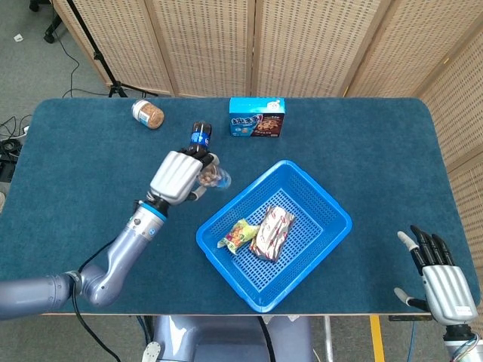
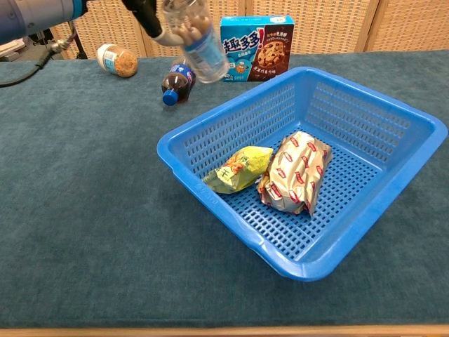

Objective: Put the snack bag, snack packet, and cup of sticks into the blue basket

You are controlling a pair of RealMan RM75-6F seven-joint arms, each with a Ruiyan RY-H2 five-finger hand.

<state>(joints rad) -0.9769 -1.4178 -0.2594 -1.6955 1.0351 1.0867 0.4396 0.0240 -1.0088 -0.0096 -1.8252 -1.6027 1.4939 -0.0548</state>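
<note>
Left hand (image 1: 175,176) grips the cup of sticks (image 2: 197,39), tilted and held in the air just outside the far-left rim of the blue basket (image 1: 333,202), with open cloth between basket and near table edge; right hand (image 1: 442,277), fingers spread and holding nothing, sits past the near right corner, well apart from the basket. Inside the basket: snack packet (image 2: 238,168) and snack bag (image 2: 295,172), side by side. Dark teal table (image 1: 68,192) carries a cola bottle (image 2: 177,81), a jar (image 2: 118,60) and a biscuit box (image 1: 256,116) toward the far edge; woven folding screens (image 1: 302,45) stand behind.
</note>
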